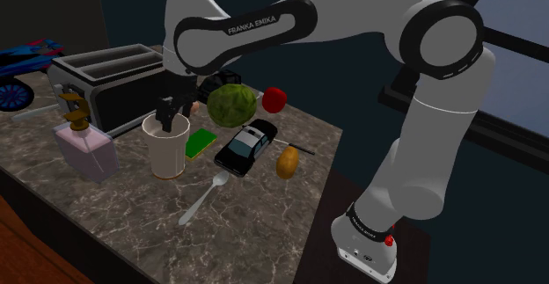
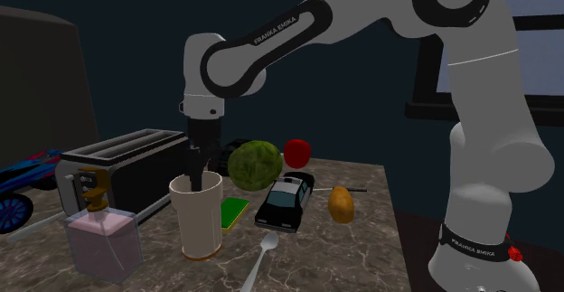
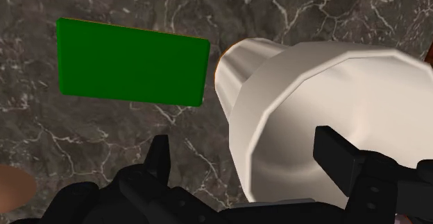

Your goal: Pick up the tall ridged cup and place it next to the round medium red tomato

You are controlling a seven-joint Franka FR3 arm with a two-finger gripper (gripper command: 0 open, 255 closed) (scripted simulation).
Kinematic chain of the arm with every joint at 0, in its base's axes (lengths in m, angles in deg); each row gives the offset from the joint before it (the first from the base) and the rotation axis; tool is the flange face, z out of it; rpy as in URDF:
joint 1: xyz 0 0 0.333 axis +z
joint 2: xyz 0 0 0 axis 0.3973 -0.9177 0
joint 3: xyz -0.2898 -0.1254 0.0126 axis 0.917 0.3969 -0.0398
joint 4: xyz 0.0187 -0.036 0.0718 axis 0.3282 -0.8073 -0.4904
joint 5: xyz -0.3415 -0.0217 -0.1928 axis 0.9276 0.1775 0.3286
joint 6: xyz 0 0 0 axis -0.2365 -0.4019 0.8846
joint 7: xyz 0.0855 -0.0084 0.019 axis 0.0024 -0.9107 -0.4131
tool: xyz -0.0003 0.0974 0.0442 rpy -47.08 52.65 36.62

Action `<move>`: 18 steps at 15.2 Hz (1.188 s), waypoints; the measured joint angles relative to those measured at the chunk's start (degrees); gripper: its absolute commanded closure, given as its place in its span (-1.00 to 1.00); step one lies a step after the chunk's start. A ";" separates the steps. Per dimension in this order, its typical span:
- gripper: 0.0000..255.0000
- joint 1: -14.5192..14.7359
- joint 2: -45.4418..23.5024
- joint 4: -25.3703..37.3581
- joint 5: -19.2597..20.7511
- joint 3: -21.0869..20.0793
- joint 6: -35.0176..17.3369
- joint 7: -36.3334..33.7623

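The tall cream-white cup with a faceted rim (image 1: 167,150) (image 2: 199,218) (image 3: 312,98) stands upright on the dark veined marble countertop (image 1: 132,229). It sits between a pale pink square soap bottle with a brassy pump (image 1: 85,150) (image 2: 104,240) and a flat green rectangular block (image 1: 202,142) (image 2: 233,211) (image 3: 132,63).

The black gripper (image 1: 169,115) (image 2: 199,177) (image 3: 243,141) comes straight down on the cup's mouth with its fingers spread. One finger dips inside the cup against its smooth pale interior. The other hangs outside the wall on the green block's side, clear of the cup. The rim lies between them, not clasped.

The round red tomato (image 1: 274,98) (image 2: 296,151) lies well apart from the cup, beyond a green cabbage-like ball (image 1: 232,105) (image 2: 255,164).

A black-and-white toy police car (image 1: 246,146) (image 2: 284,202) is parked just beside the block. Behind the cup stands a dark two-slot toaster with a silvery top (image 1: 110,84) (image 2: 117,168).
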 measured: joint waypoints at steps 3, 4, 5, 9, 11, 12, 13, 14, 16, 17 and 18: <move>-1.00 0.03 -0.07 -0.01 0.02 -0.01 -0.10 -0.04; -1.00 0.03 -0.08 -0.01 0.03 -0.01 -0.11 -0.04; -1.00 0.03 -0.08 -0.01 0.03 -0.01 -0.11 -0.04; 1.00 0.03 -0.07 0.00 0.02 0.00 -0.11 -0.04; 1.00 0.01 0.00 0.02 0.02 0.01 -0.13 -0.04; 1.00 0.00 0.02 0.01 0.02 0.02 -0.14 -0.04; 1.00 -0.01 0.01 0.03 0.02 0.03 -0.14 -0.03; 1.00 -0.01 0.00 0.08 0.04 0.04 -0.13 -0.03; 1.00 0.00 0.01 0.11 0.05 0.04 -0.13 -0.06; 1.00 0.00 0.09 0.28 0.02 0.02 0.25 -0.05; 1.00 0.04 0.31 0.47 -0.03 -0.03 0.73 -0.12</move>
